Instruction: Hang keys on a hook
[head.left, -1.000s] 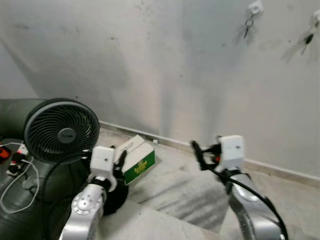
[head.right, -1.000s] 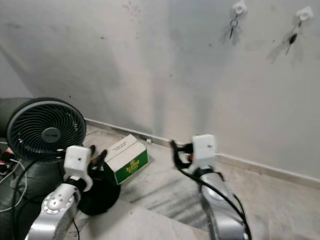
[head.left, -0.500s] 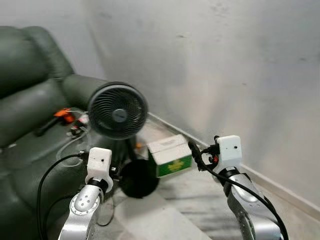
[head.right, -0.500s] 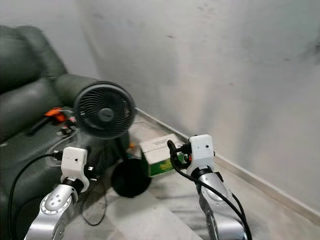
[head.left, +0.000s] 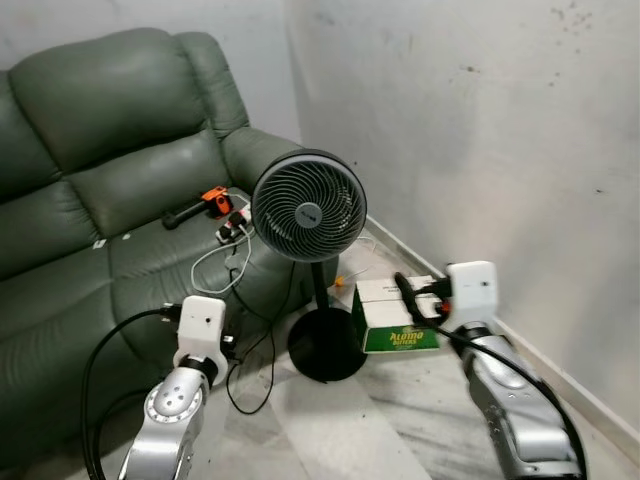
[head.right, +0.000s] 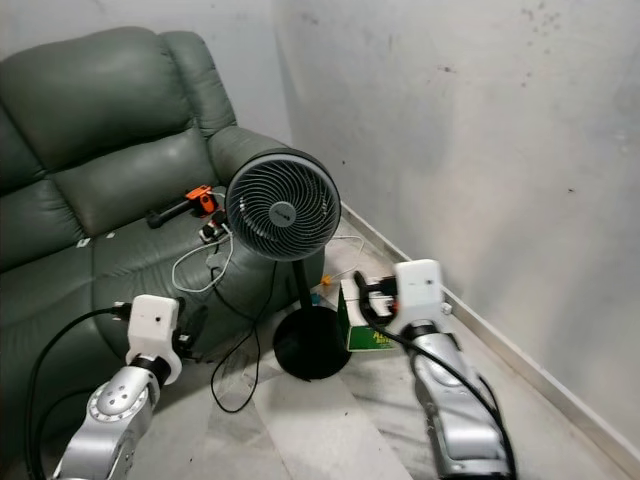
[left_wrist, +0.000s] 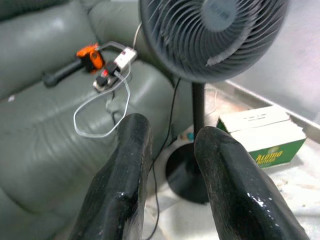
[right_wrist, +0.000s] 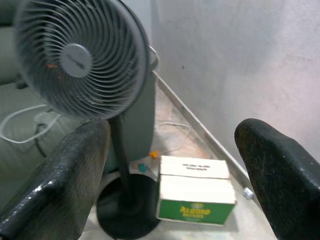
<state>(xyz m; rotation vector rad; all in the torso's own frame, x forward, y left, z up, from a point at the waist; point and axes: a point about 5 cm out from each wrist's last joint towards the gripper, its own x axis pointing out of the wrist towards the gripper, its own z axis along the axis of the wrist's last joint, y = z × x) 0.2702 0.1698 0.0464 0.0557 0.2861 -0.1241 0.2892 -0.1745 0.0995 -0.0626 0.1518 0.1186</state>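
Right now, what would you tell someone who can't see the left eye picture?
A black fan stands on the floor beside a green sofa, with a green-and-white box by its base. Both grippers, left and right, hang empty.

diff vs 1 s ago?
The camera swung left: the wall hooks with keys left the frame and the green sofa came in. The fan and the box only shifted with the view. Left gripper and right gripper are raised and empty as before.
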